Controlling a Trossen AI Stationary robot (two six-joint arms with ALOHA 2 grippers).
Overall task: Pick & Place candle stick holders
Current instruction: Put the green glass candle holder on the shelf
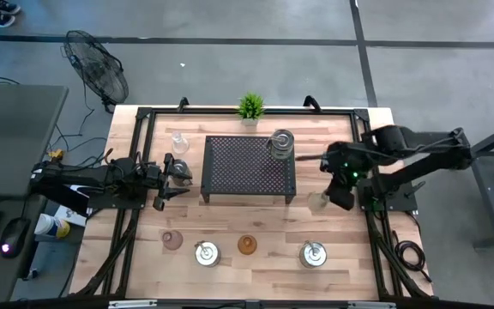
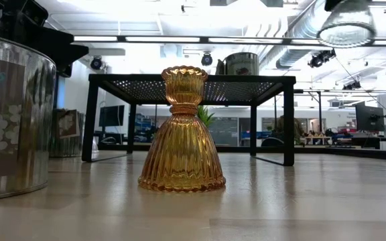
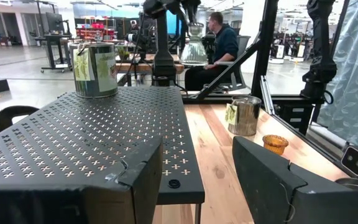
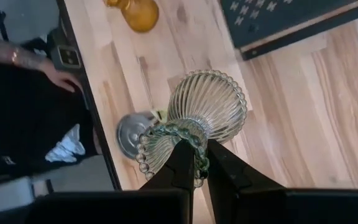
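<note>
My right gripper [image 1: 327,200] is right of the black rack [image 1: 247,167], shut on a clear greenish ribbed glass candle stick holder [image 4: 204,109] that it holds above the table. My left gripper [image 1: 168,178] waits open and level at the rack's left end. A silver holder [image 1: 281,142] stands on the rack's far right corner. A clear holder [image 1: 179,140] stands at the far left. Pink [image 1: 172,239], silver [image 1: 206,252], amber [image 1: 247,245] and silver [image 1: 312,253] holders stand in a row near the front edge. My right gripper pinches the beaded rim of the holder's cup end [image 4: 194,144] between its two fingers, one finger [image 4: 180,163] on each side of the rim wall. The fingers slant steeply down from above. The holder hangs below them, bell base lowest [image 3: 194,51], clear of the table.
A small green plant [image 1: 250,106] stands at the far edge behind the rack. In the low view the amber holder [image 2: 181,130] stands close in front and a silver holder [image 2: 9,114] at the left. A person's hand [image 4: 61,78] shows beyond the table's edge.
</note>
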